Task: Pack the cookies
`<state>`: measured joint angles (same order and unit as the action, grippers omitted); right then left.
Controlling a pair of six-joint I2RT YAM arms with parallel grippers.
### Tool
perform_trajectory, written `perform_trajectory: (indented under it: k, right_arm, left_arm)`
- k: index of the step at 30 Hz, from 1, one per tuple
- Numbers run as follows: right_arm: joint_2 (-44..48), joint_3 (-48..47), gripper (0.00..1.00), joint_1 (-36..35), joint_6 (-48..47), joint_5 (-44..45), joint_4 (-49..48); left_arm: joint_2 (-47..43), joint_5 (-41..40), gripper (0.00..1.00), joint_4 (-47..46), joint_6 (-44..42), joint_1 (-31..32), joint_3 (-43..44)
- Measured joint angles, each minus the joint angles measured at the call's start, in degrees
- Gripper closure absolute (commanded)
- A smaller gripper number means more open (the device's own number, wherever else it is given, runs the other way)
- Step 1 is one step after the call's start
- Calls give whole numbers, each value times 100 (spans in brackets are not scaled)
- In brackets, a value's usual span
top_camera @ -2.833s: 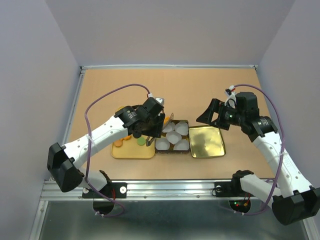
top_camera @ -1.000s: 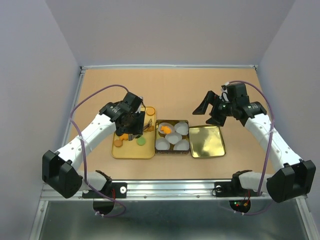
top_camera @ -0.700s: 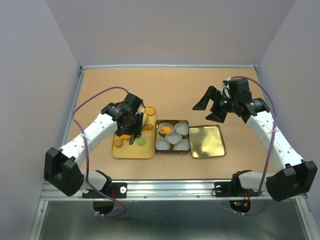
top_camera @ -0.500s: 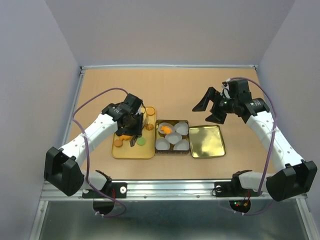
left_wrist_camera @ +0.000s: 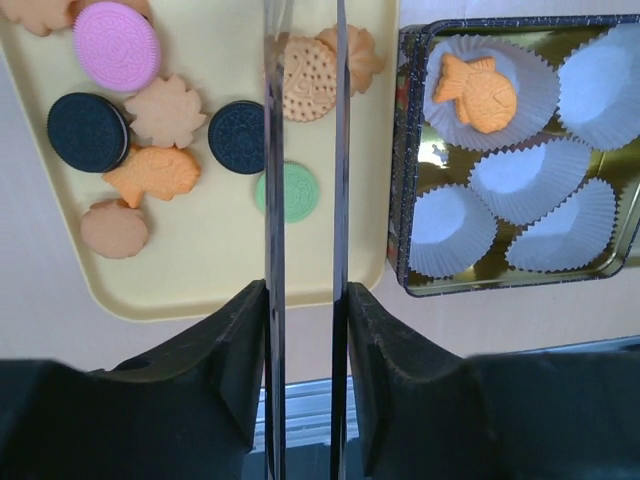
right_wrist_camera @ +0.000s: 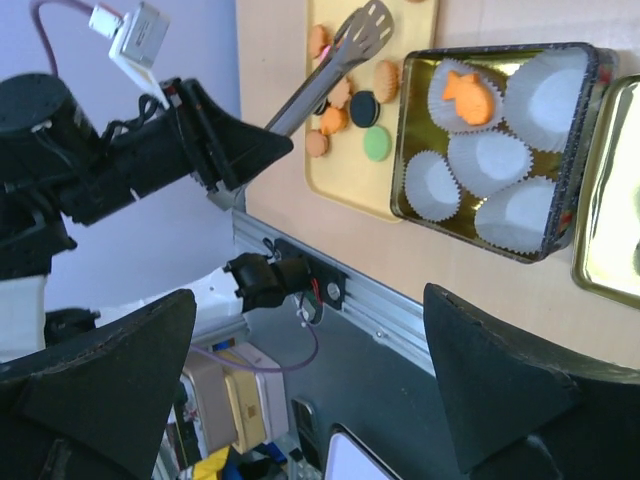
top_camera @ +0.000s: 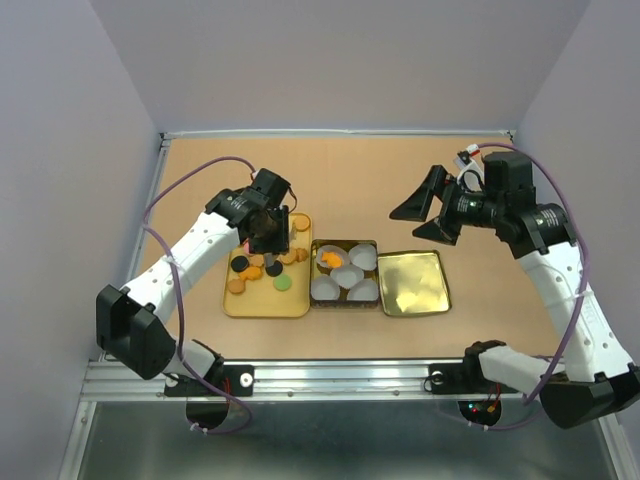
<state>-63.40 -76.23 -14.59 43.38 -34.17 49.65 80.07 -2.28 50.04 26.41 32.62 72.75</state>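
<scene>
The cookies (top_camera: 262, 270) lie on a yellow tray (top_camera: 262, 303): orange ones, black ones (left_wrist_camera: 88, 131), a pink one (left_wrist_camera: 117, 44) and a green one (left_wrist_camera: 297, 192). One orange fish cookie (left_wrist_camera: 476, 92) sits in a white paper cup in the dark tin (left_wrist_camera: 400, 180). My left gripper (left_wrist_camera: 305, 300) is partly open around metal tongs (left_wrist_camera: 272, 150), held above the tray. The tongs' blades stand slightly apart, with a round dotted cookie (left_wrist_camera: 305, 78) below them. The tongs' tips are out of the left wrist view. My right gripper (right_wrist_camera: 310, 380) is open and empty, raised to the right of the tin (top_camera: 345, 272).
The tin's gold lid (top_camera: 413, 283) lies open side up, right of the tin. Several empty white paper cups (left_wrist_camera: 530, 170) fill the rest of the tin. The tray touches the tin's left side. The metal rail (top_camera: 350, 375) runs along the near edge.
My left gripper with the tongs went from over the tin back to the tray, then toward its far end. An orange fish cookie now lies in a cup. My right arm rose.
</scene>
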Motion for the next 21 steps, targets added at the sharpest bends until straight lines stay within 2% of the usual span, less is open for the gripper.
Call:
perform_trajectory:
  k: [4,10,16,21]
  right_arm:
    - [83,-238,0,-7,-282,-181,385]
    - [439,-245,0,-7,-533,-317,960]
    - [820,-245,0,-7,-584,-385,1285]
    - [970,-225,0,-7,-562,-382,1381]
  left_arm:
    - [-70,-177,45,210,208,83,133]
    - [-531,-160,44,422,553,293,55]
    - [-1014,-46,43,461,909,739,-407]
    - [-1045,-103,42,529,1049,793,-699]
